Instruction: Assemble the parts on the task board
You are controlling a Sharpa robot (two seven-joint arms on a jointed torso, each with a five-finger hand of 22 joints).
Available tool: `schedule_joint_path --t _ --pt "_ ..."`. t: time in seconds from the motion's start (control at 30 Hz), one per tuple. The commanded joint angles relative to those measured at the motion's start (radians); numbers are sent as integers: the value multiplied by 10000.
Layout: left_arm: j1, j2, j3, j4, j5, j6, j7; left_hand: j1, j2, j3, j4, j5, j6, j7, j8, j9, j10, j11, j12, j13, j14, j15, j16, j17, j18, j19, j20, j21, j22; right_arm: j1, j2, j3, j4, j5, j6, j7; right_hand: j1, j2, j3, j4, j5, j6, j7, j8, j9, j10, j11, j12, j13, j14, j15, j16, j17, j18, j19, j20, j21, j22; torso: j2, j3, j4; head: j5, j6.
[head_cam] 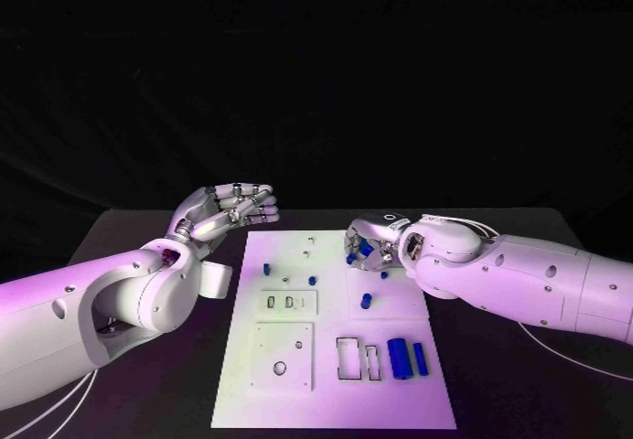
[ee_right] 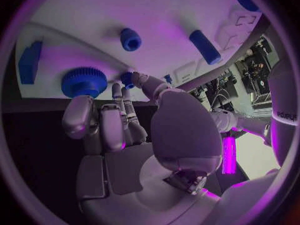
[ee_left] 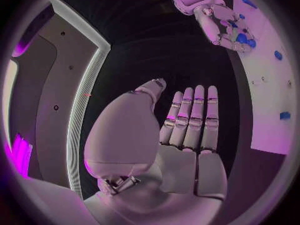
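The white task board (head_cam: 337,402) lies in the middle of the black table. My right hand (head_cam: 373,242) hovers low over its far right corner. There the thumb and a finger pinch a small blue peg (ee_right: 127,77) beside a blue gear (ee_right: 84,81). A blue block (ee_right: 30,60), a short peg (ee_right: 131,39) and a cylinder (ee_right: 205,46) lie on the board close by. My left hand (head_cam: 231,208) is raised off the board's far left corner. Its fingers (ee_left: 190,115) are partly curled and hold nothing. Loose blue pegs (head_cam: 266,269) (head_cam: 366,299) and two long blue pieces (head_cam: 397,357) rest on the board.
The board has a small slotted plate (head_cam: 289,301), a square plate with holes (head_cam: 284,352) and rectangular frames (head_cam: 356,357) near the long pieces. Black table (head_cam: 158,393) surrounds the board on both sides.
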Motion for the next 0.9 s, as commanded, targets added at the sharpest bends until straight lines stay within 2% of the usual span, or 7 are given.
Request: schedule_joint_path --t 0.03,0.2,0.3,0.47,0.6,0.9 --pt "22 4 11 17 55 191 13 -101 -30 -24 58 -36 -36 37 -34 -8 -26 67 -43 4 -52 5 -44 13 83 36 19 -44 -9 -9 21 -3 -1 -172 -11 -37 -4 138 59 81 53 58 -62 -27 30 122 -23 68 26 404 51 81 38 -95 49 33 75 69 22 0 -8 -8 -3" --pt "34 5 11 18 75 205 -8 -106 -26 -22 61 -35 -40 40 -37 -9 -34 71 -47 3 -59 8 -49 15 83 33 21 -47 -12 -10 35 -3 -18 -166 -12 -63 94 242 252 141 -25 139 -118 9 133 352 -82 136 87 413 7 203 122 -117 74 5 220 273 49 2 4 -18 -31" --pt "40 2 11 18 80 213 -23 -106 -26 -22 61 -35 -40 40 -37 -9 -34 71 -47 3 -59 8 -49 15 83 33 21 -47 -12 -9 47 -3 -14 -165 -42 -76 343 419 566 110 -464 341 -217 129 294 685 -184 248 181 414 -85 293 165 -129 80 -57 333 429 54 2 5 -11 -48" --pt "49 -4 12 21 83 226 -51 -112 -19 -19 65 -35 -46 43 -41 -9 -46 75 -52 3 -70 12 -58 19 82 28 24 -53 -17 -9 68 -2 -13 -177 -163 -112 551 583 811 62 -723 595 -311 308 505 1008 -313 368 307 422 -174 374 213 -147 102 -143 443 591 64 7 0 -9 -56" --pt "58 -5 12 18 84 237 -75 -116 -16 -18 67 -37 -51 46 -45 -10 -55 79 -55 2 -78 16 -64 21 81 24 26 -56 -20 -9 85 -2 -10 -228 -420 -176 620 622 887 36 -733 647 -335 366 608 1077 -350 381 359 421 -207 400 220 -155 106 -181 485 655 67 4 -9 0 -70" --pt "64 -22 12 -12 85 257 -121 -117 -10 -14 67 -40 -58 49 -49 -11 -73 85 -61 1 -93 22 -75 24 80 18 30 -63 -26 28 106 20 213 -278 -1445 -478 632 591 927 18 -768 640 -332 378 667 1079 -348 365 385 427 -215 430 245 -168 124 -196 529 724 64 3 -8 15 -28"
